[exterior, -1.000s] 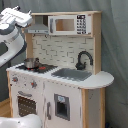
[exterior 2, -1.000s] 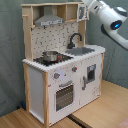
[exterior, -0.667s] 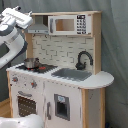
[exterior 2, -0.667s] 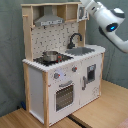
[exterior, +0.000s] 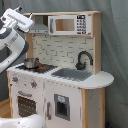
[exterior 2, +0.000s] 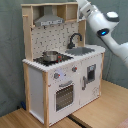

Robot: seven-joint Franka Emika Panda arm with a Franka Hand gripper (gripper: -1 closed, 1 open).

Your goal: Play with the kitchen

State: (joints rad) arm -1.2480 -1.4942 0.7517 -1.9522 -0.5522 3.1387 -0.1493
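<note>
The kitchen (exterior: 60, 85) (exterior 2: 60, 75) is a tall toy of white panels and light wood, seen in both exterior views. It has a microwave (exterior: 65, 24), a range hood (exterior 2: 49, 21), a black faucet (exterior: 84, 60) (exterior 2: 75, 40), a grey sink (exterior: 75, 74) (exterior 2: 82, 51), a steel pot (exterior: 31, 63) (exterior 2: 50, 56) on the stovetop and an oven door (exterior: 25, 105) (exterior 2: 64, 95). My gripper (exterior: 27, 22) (exterior 2: 82, 6) is held high, level with the top shelf. In the first exterior view it overlaps the hood's left end. In the second exterior view it covers the upper right compartment.
The white arm (exterior 2: 105, 27) reaches in from the second exterior view's right, passing above the counter end. A wooden floor (exterior 2: 100, 112) lies in front of the kitchen. A grey curtain (exterior: 115, 45) hangs behind it.
The arm has shifted a little closer to the kitchen's top shelf. The kitchen and the pot have not moved.
</note>
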